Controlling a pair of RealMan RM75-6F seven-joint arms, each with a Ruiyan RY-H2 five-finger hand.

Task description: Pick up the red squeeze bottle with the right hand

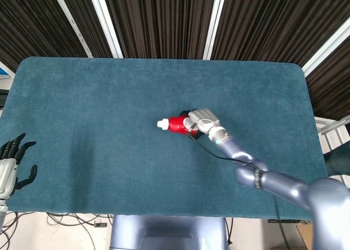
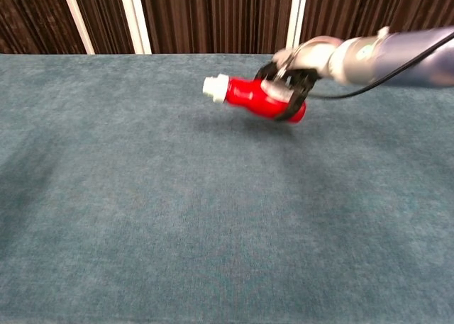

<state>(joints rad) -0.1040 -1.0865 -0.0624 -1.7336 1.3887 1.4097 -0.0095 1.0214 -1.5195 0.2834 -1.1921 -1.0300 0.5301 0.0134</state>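
No text, label, brand, number or sign can be read in either view; the red squeeze bottle (image 2: 261, 97) gripped in the right hand (image 2: 296, 70) shows only red plastic, a white cap and a pale label patch, with no legible print; the surface (image 2: 177, 218) below the hand is bare teal fabric without markings.
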